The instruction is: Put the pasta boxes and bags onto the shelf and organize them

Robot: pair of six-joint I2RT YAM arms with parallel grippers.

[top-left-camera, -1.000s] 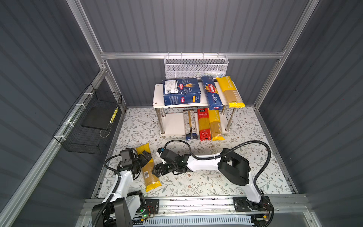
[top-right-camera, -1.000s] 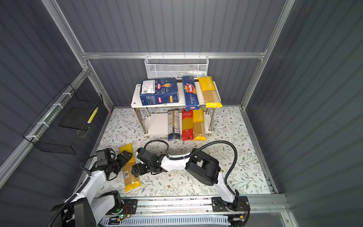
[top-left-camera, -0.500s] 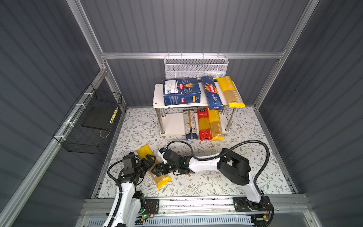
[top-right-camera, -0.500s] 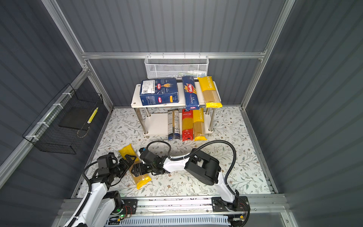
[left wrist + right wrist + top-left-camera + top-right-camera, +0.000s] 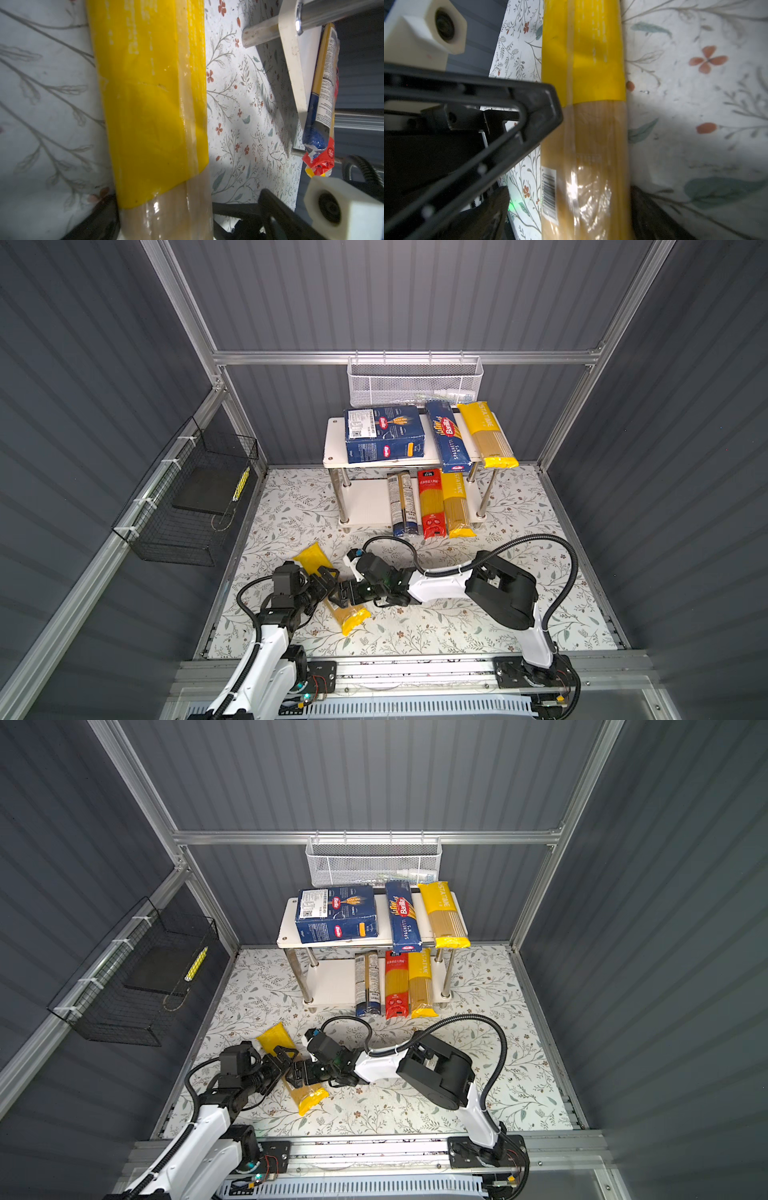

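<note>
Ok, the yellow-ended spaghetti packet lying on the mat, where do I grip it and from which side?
Grip the yellow-ended packet at its clear middle, straight down from above, closing across its narrow width. It lies flat and diagonal on the mat, long and slim, so a mid-length hold should balance it; an end hold may droop.
</note>
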